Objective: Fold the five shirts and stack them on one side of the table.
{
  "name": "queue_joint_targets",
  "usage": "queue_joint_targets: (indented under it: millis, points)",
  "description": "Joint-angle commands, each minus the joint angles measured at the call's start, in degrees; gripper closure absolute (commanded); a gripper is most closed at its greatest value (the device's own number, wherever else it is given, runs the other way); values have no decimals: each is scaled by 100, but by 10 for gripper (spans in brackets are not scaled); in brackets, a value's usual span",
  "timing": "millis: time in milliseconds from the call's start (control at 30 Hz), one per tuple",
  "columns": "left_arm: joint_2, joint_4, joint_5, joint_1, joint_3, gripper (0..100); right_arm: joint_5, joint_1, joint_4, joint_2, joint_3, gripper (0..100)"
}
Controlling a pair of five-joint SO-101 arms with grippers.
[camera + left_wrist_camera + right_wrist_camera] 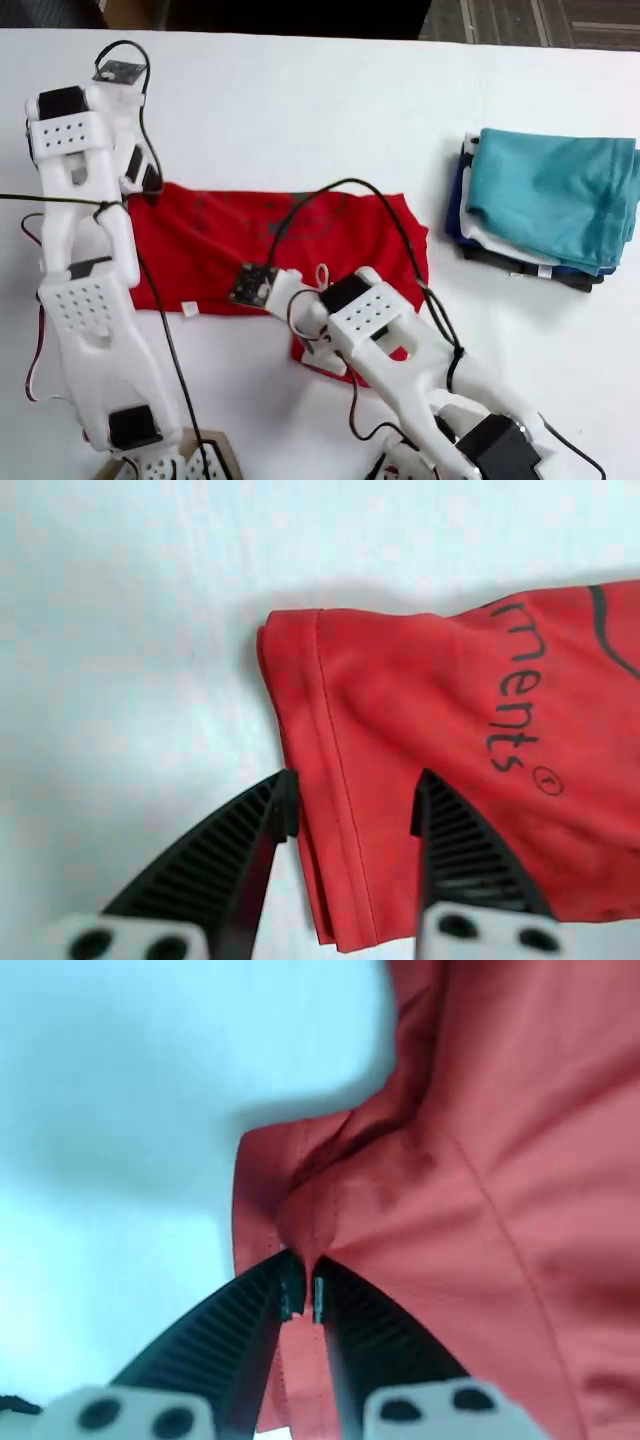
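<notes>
A red shirt lies spread across the middle of the white table, partly folded. My left gripper stands open over its left hem, one finger on each side of the folded edge. My right gripper is shut on a pinch of the red shirt at its near edge, below the shirt's middle in the high view. A stack of folded shirts sits at the right side of the table, a teal one on top.
Both white arms rise from the near edge of the table, with black cables looping over the red shirt. Bare table lies at the back and far left.
</notes>
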Motion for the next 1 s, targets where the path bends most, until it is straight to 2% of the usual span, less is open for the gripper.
queue_joint_targets:
  millis: [0,300,467,633,867,967]
  points:
    - [123,44,18,26,-13,793,-26,-40,31,-31,-290,979]
    - [360,0,18,26,-347,793,-26,-66,813,-40,-1020,978]
    - [413,35,18,26,-971,793,-26,-497,1165,-40,-1020,978]
    - [431,-9,18,62,-998,793,-26,-927,980,22,-1011,978]
    - [422,44,0,26,-1007,793,-26,-892,611,22,-615,977]
    - [343,97,-149,26,-1059,793,-26,-699,796,-22,-642,918]
